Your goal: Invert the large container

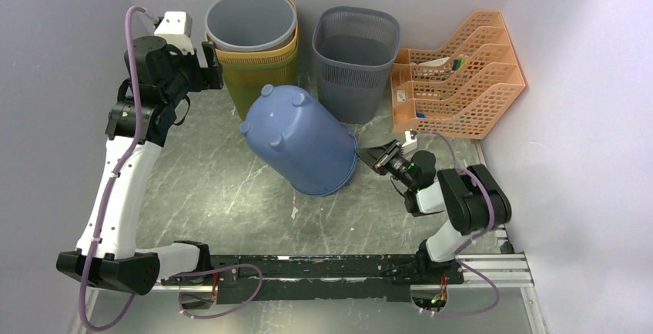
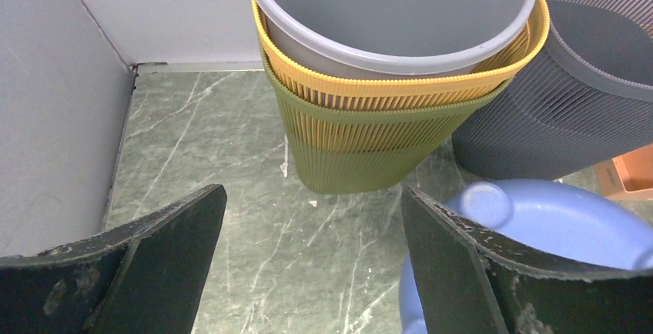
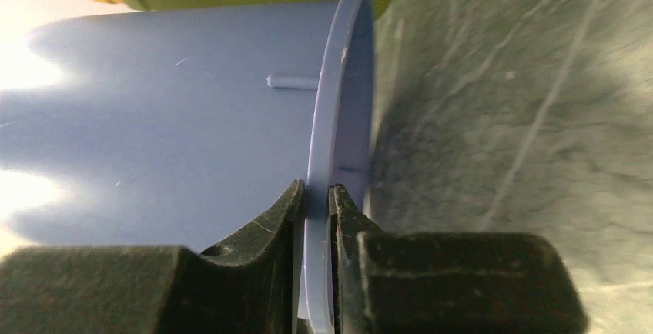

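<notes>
The large blue container [image 1: 300,138] leans mid-table [image 1: 215,195], footed base up, rim low on the right. The right pincer [image 3: 316,195] straddles that rim, jaws nearly together, seemingly pinching it. Lower the rim flat before releasing. The left pincer [image 2: 312,218] gapes empty beside the stacked bins [image 1: 250,26]. Free room lies nearward.

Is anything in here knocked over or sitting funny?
Yes: the blue bucket is tipped over at mid-table, its footed base raised toward the back, its rim low on the right. The stacked bins and grey basket behind it stand upright. The right gripper pinches the bucket's rim between its jaws.
</notes>
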Robot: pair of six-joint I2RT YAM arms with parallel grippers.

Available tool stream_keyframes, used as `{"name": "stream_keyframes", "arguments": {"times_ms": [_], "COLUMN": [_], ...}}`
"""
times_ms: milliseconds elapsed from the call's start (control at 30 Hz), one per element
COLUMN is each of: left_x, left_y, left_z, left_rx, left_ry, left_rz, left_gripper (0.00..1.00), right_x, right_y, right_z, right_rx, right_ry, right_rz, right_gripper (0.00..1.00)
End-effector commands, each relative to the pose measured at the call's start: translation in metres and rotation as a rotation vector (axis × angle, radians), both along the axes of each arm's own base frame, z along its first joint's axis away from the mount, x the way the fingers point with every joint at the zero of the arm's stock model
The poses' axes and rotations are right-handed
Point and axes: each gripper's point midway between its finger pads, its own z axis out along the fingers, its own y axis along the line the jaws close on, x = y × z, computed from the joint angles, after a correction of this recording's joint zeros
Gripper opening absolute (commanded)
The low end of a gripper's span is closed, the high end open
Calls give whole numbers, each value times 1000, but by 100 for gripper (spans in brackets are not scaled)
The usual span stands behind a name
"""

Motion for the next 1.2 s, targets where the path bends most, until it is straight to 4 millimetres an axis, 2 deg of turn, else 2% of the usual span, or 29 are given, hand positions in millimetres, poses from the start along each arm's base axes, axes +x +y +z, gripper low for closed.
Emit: {"name": "stream_keyframes", "arguments": {"times_ms": [0, 100, 200, 333, 467, 567, 833, 867, 900, 1033, 1167], "left_x": [-1, 0, 1, 2, 0, -2, -2, -2, -2, -2, -6], "left_y": [-2, -4, -7, -8, -6, -4, -6, -6, -7, -8, -6], "left_z": [5, 3, 3, 2, 3, 3, 9, 9, 10, 10, 14], "left_rx": [-2, -11, -22, -27, -20, -12, -20, -21, -19, -18, -9], "left_ry": [-30, -29, -30, -30, -31, -30, -41, -41, -43, -44, -54], "left_rz": [-8, -13, -24, -27, -25, -18, -26, -27, -28, -40, -35], "left_gripper": [95, 95, 96, 96, 96, 95, 96, 95, 95, 95, 95], "right_x": [7, 14, 19, 17, 14, 15, 43, 49, 54, 76, 80], "right_y": [-19, -33, -39, -39, -37, -36, -49, -52, -51, -35, 3], "right_z": [-28, -25, -18, -22, -33, -32, -10, -6, -5, -9, -13], "right_rx": [-325, -459, -514, -521, -516, -521, -668, -689, -712, -784, -808], "right_ry": [-10, -20, -24, 4, 33, 29, -20, -30, -35, -39, -63], "right_rz": [-34, -76, -95, -86, -69, -63, -128, -144, -148, -106, -46], "right_gripper": [15, 16, 17, 17, 22, 25, 36, 38, 45, 47, 47]}}
